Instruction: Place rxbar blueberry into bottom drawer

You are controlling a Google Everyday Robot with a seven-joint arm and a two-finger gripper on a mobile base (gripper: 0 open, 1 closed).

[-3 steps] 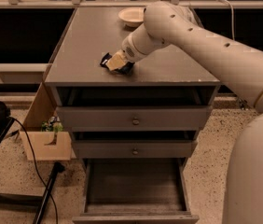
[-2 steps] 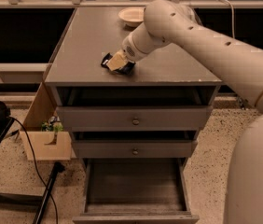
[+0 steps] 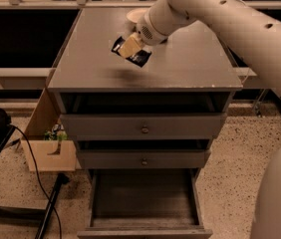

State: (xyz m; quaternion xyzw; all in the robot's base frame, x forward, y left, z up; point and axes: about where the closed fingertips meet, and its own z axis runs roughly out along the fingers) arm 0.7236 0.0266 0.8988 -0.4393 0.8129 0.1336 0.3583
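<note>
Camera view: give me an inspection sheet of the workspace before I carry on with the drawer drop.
Surface: grey cabinet top, with a shadow under the held bar.
Job's things: rxbar blueberry held tilted above the top; bottom drawer pulled open.
Clutter: pale bowl at the back of the top.
Grippers: gripper over the top's left half, shut on the bar.
Cables: black cable on the floor, left.
Surroundings: cardboard box left of the cabinet; upper drawers shut; speckled floor.
</note>
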